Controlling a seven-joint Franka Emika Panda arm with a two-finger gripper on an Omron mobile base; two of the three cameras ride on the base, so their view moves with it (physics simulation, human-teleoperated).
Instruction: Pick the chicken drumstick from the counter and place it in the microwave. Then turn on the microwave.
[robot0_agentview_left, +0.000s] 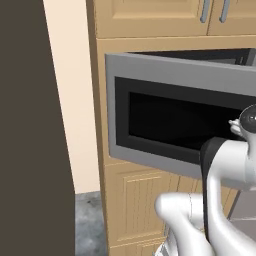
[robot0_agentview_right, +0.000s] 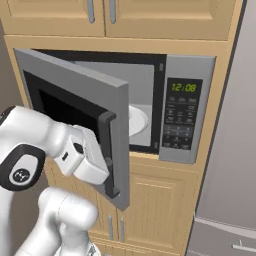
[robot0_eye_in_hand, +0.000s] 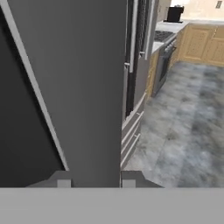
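While the microwave (robot0_agentview_right: 185, 107) door (robot0_agentview_right: 75, 115) stands half open, the gripper (robot0_agentview_right: 106, 162) sits at its handle (robot0_agentview_right: 106, 150), jaws apparently pinching it; closing and starting seem left.

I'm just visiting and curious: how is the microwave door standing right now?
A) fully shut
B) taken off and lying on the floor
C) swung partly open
C: the microwave door stands angled out from its frame, with the grey interior and white turntable visible past its edge.
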